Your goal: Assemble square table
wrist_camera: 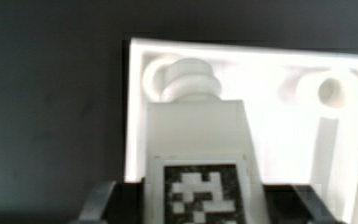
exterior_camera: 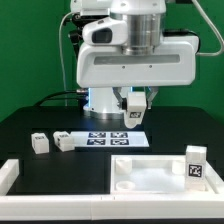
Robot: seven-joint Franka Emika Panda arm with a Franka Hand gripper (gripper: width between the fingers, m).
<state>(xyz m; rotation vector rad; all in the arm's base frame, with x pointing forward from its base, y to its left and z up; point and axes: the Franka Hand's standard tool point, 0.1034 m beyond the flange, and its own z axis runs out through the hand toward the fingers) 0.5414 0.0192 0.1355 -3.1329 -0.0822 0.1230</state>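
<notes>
The white square panel (exterior_camera: 150, 175) lies underside up at the front, on the exterior view's right, with one leg (exterior_camera: 195, 165) standing at its right corner. My gripper (exterior_camera: 134, 108) hangs behind it above the marker board and is shut on a white block leg (exterior_camera: 133, 114). In the wrist view the held leg (wrist_camera: 201, 140) shows its tag between the dark fingers (wrist_camera: 108, 198). It points toward a round corner socket (wrist_camera: 179, 78) of the panel (wrist_camera: 274, 120). A second socket (wrist_camera: 330, 90) shows beside it. Two loose legs (exterior_camera: 38, 143) (exterior_camera: 63, 141) lie on the exterior view's left.
The marker board (exterior_camera: 115, 138) lies flat on the black table under the gripper. A long white bar (exterior_camera: 10, 175) edges the front left of the table. The arm's white body (exterior_camera: 135, 60) fills the upper middle of the exterior view.
</notes>
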